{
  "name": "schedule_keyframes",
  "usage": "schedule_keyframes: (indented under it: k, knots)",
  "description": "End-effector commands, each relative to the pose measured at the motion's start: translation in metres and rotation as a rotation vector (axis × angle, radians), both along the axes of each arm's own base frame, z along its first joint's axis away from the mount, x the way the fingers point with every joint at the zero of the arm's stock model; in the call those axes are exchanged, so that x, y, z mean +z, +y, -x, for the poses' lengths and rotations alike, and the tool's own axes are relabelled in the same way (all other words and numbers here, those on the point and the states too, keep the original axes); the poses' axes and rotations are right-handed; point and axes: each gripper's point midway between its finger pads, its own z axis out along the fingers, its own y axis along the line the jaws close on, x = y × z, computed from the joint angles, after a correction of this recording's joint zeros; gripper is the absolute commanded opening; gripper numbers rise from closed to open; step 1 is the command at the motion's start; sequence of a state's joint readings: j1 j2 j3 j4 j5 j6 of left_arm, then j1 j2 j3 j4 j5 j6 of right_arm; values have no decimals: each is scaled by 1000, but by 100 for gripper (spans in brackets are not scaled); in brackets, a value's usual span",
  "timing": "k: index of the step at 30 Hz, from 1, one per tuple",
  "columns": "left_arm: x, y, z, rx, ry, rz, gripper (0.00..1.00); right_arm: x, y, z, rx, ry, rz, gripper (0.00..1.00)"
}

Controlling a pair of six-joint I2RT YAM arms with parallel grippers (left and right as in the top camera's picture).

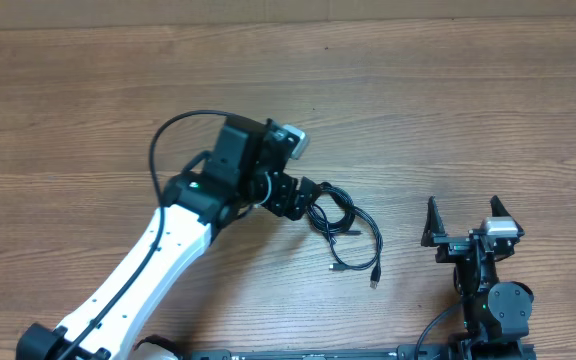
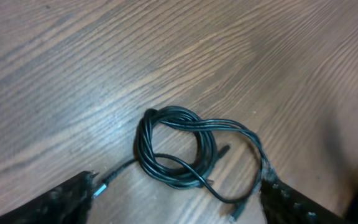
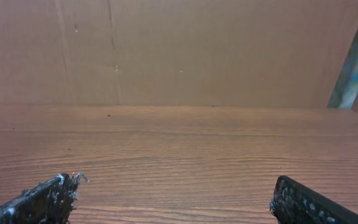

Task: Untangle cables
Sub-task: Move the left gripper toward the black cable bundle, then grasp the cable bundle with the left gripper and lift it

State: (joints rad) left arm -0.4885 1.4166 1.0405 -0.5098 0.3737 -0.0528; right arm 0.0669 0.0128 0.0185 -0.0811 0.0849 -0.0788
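Black thin knotted cable bundle (image 2: 173,117); left gripper (image 2: 178,190) spread over it, right gripper (image 1: 463,215) spread, well apart. Reaching step; next, pinch one loop.

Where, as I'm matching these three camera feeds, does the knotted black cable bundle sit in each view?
Overhead: cable bundle right of centre, just beyond the left gripper.
Left wrist: cable bundle from centre to lower middle, between that gripper's open fingers.
Right wrist: not in view; only bare tabletop and a brown wall.
Shared landmark: the wood-grain table, seen in all three.
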Motion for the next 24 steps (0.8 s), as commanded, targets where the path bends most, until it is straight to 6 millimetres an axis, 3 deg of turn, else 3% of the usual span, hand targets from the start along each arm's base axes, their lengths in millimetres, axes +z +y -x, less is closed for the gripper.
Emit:
schedule_keyframes:
  k: [1, 5, 6, 11, 18, 24]
  knots:
    - [0, -8, -13, 7, -70, -49, 80, -1, 1, 0, 5, -5, 1, 100]
    - [-11, -14, -16, -3, -61, -60, 71, -1, 1, 0, 5, -5, 1, 100]
    - [-21, -16, -15, -10, -36, -74, 68, -1, 1, 0, 5, -5, 1, 100]
    - [-55, -19, -17, -18, 29, -114, 69, -1, 1, 0, 5, -5, 1, 100]
    - [-87, -27, -18, -36, 75, -143, 67, -1, 1, 0, 5, -5, 1, 100]
    - [-116, -32, -20, -46, 109, -166, 57, -1, 1, 0, 5, -5, 1, 100]
